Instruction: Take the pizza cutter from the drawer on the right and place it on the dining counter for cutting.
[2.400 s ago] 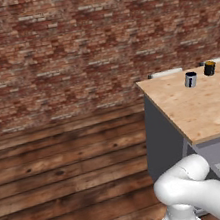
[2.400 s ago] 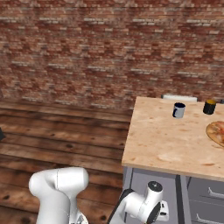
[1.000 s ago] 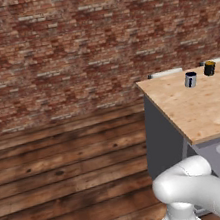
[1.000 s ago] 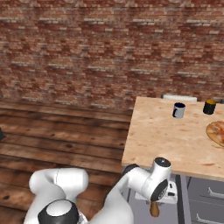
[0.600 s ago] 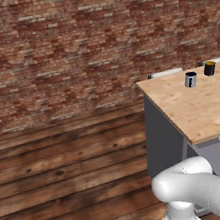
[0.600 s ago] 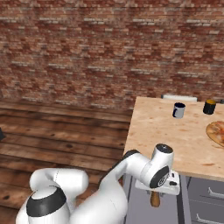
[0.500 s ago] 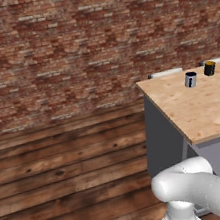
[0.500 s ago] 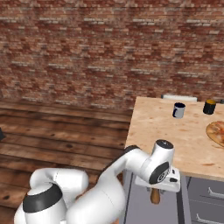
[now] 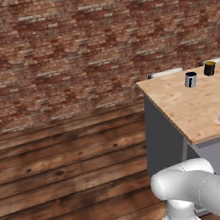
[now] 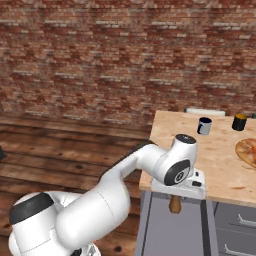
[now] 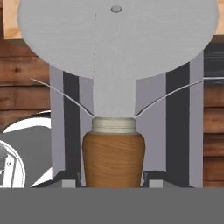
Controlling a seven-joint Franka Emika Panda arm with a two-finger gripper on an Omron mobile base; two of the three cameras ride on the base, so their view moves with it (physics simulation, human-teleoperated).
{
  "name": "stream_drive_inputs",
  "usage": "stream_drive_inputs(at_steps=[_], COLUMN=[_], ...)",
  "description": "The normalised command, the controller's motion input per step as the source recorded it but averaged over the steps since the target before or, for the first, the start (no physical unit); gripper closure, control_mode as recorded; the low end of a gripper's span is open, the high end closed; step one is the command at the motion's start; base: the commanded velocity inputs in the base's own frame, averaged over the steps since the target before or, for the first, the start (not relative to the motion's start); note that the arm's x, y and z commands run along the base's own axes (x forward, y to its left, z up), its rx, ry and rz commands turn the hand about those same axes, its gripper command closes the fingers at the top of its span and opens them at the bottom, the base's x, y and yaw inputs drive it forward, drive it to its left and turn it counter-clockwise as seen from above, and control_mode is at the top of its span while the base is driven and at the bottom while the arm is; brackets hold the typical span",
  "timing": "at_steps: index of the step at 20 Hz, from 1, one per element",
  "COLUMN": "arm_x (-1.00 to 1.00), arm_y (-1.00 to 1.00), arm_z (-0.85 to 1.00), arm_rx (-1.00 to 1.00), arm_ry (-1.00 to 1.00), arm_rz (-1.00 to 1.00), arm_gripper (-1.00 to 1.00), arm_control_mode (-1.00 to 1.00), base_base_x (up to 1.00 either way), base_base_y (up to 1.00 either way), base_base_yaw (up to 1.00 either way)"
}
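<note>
The white arm's claw (image 10: 174, 196) now sits higher, level with the front edge of the light speckled wood desk (image 10: 220, 165), and the orange-brown wooden-handled pizza cutter (image 10: 174, 204) it grips rises with it from below.

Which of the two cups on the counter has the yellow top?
The black cup farther right, near the counter's back edge. The other cup is grey-blue with a dark rim.

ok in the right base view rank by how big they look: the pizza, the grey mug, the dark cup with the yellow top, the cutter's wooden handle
1. the pizza, though the frame edge cuts it off
2. the grey mug
3. the dark cup and the wooden handle look much alike; the handle is nearer the camera and partly hidden by the gripper, so no ranking.
</note>
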Motion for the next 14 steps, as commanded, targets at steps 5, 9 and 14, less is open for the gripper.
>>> stream_drive_inputs(at_steps=[5, 9, 14], arm_x=[0.75, 1.0, 1.0], arm_y=[0.22, 0.07, 0.01], arm_z=[0.29, 0.11, 0.0], arm_rx=[0.0, 0.0, 0.02], arm_ry=[-0.01, 0.0, 0.0], arm_rz=[0.0, 0.0, 0.0], arm_gripper=[1.0, 1.0, 1.0], arm_control_mode=[-1.0, -1.0, -1.0], base_base_x=[0.0, 0.0, 0.0], base_base_y=[0.0, 0.0, 0.0], base_base_yaw=[0.0, 0.0, 0.0])
